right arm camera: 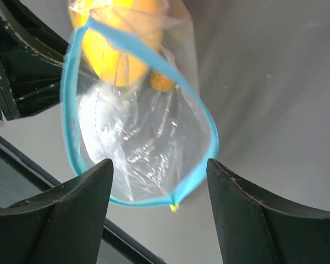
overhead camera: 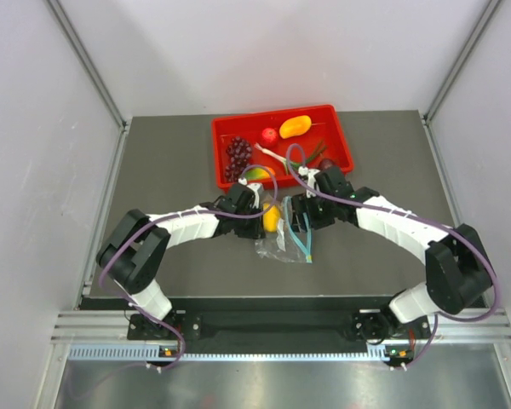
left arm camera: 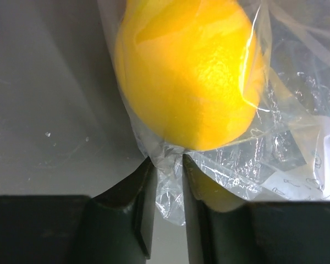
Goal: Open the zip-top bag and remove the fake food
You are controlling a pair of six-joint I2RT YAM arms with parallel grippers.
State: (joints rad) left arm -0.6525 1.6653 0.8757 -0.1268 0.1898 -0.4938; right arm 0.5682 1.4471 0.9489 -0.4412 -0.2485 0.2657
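The zip-top bag [overhead camera: 286, 241] lies on the dark mat between my grippers, its teal zip strip [right arm camera: 201, 113] pulled into an open loop. The yellow lemon [overhead camera: 271, 218] is inside it, large in the left wrist view [left arm camera: 190, 71] and behind the mouth in the right wrist view [right arm camera: 113, 52]. My left gripper [left arm camera: 168, 165] is closing on a fold of the bag's plastic just under the lemon. My right gripper [right arm camera: 159, 170] is open, its fingers on either side of the bag's mouth. The orange-yellow mango [overhead camera: 295, 126] and a dark maroon piece [overhead camera: 326, 164] lie in the red tray [overhead camera: 345, 136].
The red tray at the back also holds a purple grape bunch [overhead camera: 238, 153], a small red ball [overhead camera: 270, 135] and a green-yellow fruit [overhead camera: 257, 175]. Both arms curve in from the near corners. Grey walls stand on three sides.
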